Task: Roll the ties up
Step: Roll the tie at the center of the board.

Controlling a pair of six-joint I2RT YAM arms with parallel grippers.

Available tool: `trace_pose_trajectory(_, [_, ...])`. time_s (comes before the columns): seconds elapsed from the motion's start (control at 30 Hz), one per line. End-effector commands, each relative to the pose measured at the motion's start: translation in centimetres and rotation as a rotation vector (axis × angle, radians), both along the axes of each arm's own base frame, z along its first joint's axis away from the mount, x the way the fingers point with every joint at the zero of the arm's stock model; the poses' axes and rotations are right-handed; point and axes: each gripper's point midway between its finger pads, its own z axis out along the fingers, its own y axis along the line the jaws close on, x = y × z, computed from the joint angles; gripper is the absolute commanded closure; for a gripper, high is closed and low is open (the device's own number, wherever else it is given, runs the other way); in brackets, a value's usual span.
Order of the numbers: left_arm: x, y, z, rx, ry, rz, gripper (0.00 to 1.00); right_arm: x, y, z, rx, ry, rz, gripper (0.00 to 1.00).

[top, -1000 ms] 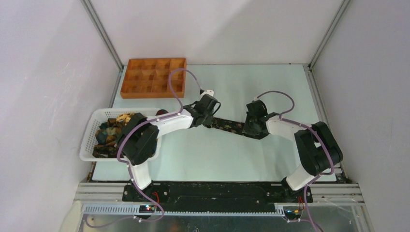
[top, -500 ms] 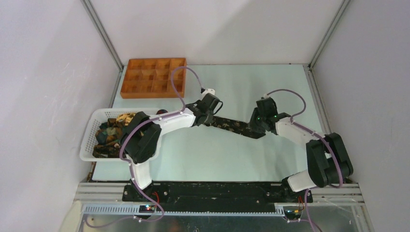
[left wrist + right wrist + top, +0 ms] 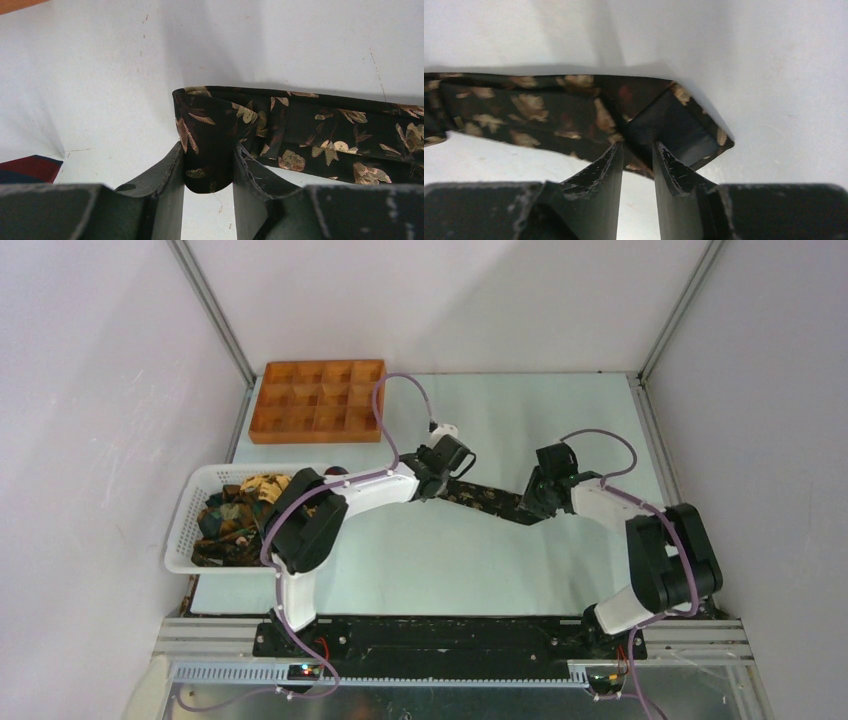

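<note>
In the white basket (image 3: 185, 532) at the near left, the other ties (image 3: 232, 516) lay untouched. Right of centre, the right gripper (image 3: 638, 146) had eased its jaws to a narrow gap over the folded end of the tie (image 3: 490, 502), seemingly taking a new grip. Slightly farther and to the left, the left gripper (image 3: 208, 146) pinched the other end, having drifted right; rolling looked not yet begun

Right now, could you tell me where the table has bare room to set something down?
Free: the near strip between the tie and the arm bases, and the far stretch right of the orange tray. Crowded: the left edge, with tray and white basket, and the middle, at the left gripper and right gripper.
</note>
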Motion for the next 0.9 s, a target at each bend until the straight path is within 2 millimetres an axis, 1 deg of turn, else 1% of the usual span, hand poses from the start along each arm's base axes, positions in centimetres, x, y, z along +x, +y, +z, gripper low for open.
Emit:
trace_pose_trajectory(0.0, [0.7, 0.0, 0.7, 0.054, -0.040, 0.003, 0.63, 0.2, -1.5, -2.1, -0.071, 0.052, -0.050, 0.69])
trace_pose_trajectory(0.1, [0.7, 0.0, 0.9, 0.063, -0.046, 0.004, 0.63, -0.2, -1.8, -2.5, -0.095, 0.074, -0.067, 0.76])
trace_pose_trajectory(0.2, [0.7, 0.2, 1.0, 0.072, -0.051, 0.006, 0.63, -0.6, -2.0, -2.7, -0.108, 0.089, -0.066, 0.78])
trace_pose_trajectory(0.33, [0.8, 0.2, 1.1, 0.087, -0.058, 0.007, 0.63, -1.7, -1.7, -2.9, -0.122, 0.119, -0.043, 0.81])
trace_pose_trajectory(0.47, [0.8, 0.4, 1.1, 0.100, -0.062, 0.012, 0.63, -3.2, -0.8, -3.0, -0.122, 0.146, -0.001, 0.82])
trace_pose_trajectory(0.77, [0.8, 0.8, 1.3, 0.116, -0.073, 0.023, 0.63, -7.5, 1.7, -3.3, -0.096, 0.189, 0.073, 0.83])
trace_pose_trajectory(0.87, [0.9, 0.6, 1.4, 0.121, -0.079, 0.016, 0.63, -8.2, 2.4, -3.2, -0.090, 0.186, 0.088, 0.84])
